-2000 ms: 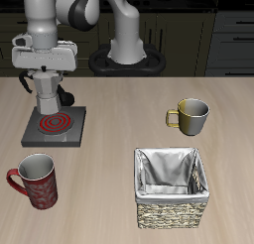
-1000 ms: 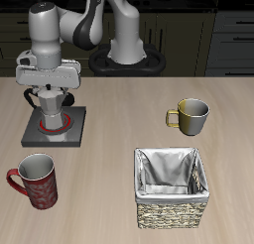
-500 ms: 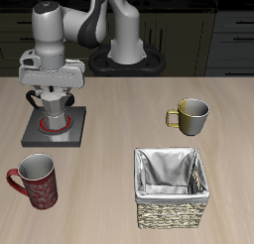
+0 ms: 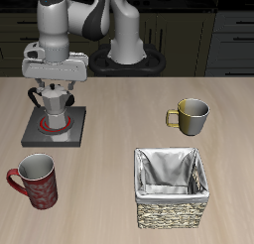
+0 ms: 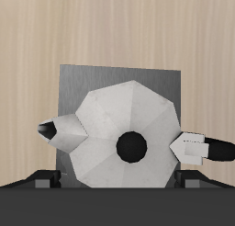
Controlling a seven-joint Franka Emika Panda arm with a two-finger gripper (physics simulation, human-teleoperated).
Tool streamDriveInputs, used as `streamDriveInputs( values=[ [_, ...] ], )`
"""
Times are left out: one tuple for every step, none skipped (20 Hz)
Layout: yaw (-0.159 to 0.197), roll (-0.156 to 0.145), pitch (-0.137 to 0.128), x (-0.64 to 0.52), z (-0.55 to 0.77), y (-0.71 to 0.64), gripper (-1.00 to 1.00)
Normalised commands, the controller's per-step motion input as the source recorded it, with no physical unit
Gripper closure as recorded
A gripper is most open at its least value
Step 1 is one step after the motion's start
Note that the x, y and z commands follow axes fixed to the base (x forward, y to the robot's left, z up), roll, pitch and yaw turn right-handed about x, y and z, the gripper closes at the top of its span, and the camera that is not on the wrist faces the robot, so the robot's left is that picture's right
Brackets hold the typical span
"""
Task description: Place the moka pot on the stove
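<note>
The silver-grey moka pot (image 4: 55,113) stands upright on the dark-grey stove (image 4: 34,137), over its red burner ring, near the table's back. My gripper (image 4: 54,90) hangs just above the pot's lid with its fingers spread, holding nothing. In the wrist view I look straight down on the pot (image 5: 124,129), with its black lid knob, spout and black handle, centred on the stove plate (image 5: 92,78). My fingers show at the bottom edge of that view.
An olive-metal mug (image 4: 189,115) stands farther along the table. A woven basket with grey lining (image 4: 171,186) sits near the front edge. A red patterned mug (image 4: 35,181) stands in front of the stove.
The gripper lowered the pot onto the stove, opened its fingers, and has now risen a little above the pot. The pot stays on the burner.
</note>
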Motion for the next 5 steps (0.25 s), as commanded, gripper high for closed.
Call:
streamDriveInputs(
  values=[
    [-0.032, -0.017, 0.034, -0.18, 0.12, 0.23, -1.00],
    [0.117, 0.079, -0.066, -0.18, 0.18, 0.32, -1.00],
    [0.018, -0.025, 0.033, -0.18, 0.12, 0.14, -1.00],
    [-0.063, -0.022, 0.049, -0.29, 0.25, 0.27, -1.00],
    [0.000, 0.000, 0.000, -0.05, -0.01, -0.02, -1.00]
  ],
)
